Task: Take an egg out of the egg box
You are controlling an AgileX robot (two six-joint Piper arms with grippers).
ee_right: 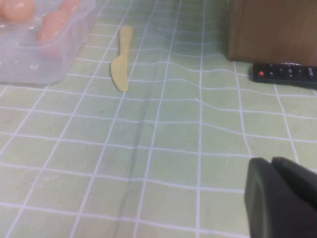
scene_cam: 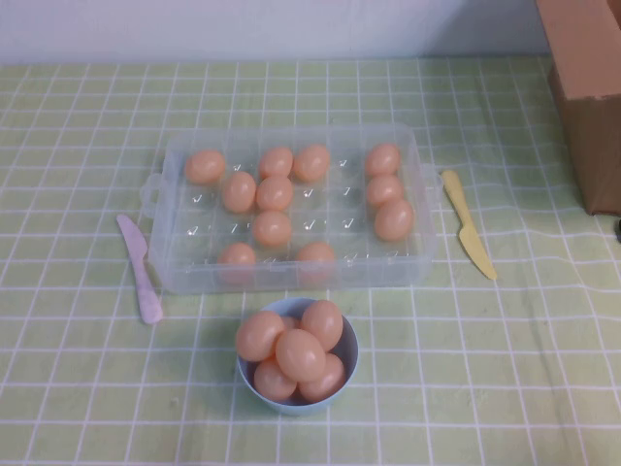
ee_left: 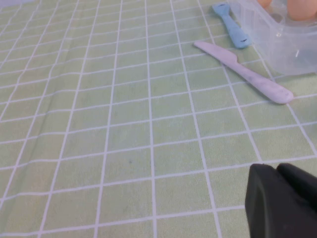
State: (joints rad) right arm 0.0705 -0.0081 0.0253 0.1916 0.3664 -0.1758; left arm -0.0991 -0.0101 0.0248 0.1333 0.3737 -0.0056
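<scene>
The clear plastic egg box (scene_cam: 190, 275) lies in the middle of the table in the high view, with several peach-orange eggs (scene_cam: 275, 192) in its wells. Neither arm shows in that view. My left gripper (ee_left: 276, 168) hangs shut and empty over bare cloth, short of the box's corner (ee_left: 285, 47). Over the cloth on the box's other side my right gripper (ee_right: 271, 161) is shut too, holding nothing, with the box's end (ee_right: 29, 62) and two eggs (ee_right: 52, 25) far from it.
A light-blue bowl (scene_cam: 248, 384) heaped with eggs stands in front of the box. A pale pink knife (scene_cam: 140, 268) lies left of the box, a yellow knife (scene_cam: 469, 224) right of it. The egg box's blue side handle, a cardboard box (scene_cam: 590, 87) and a black remote (ee_right: 285, 73) are nearby.
</scene>
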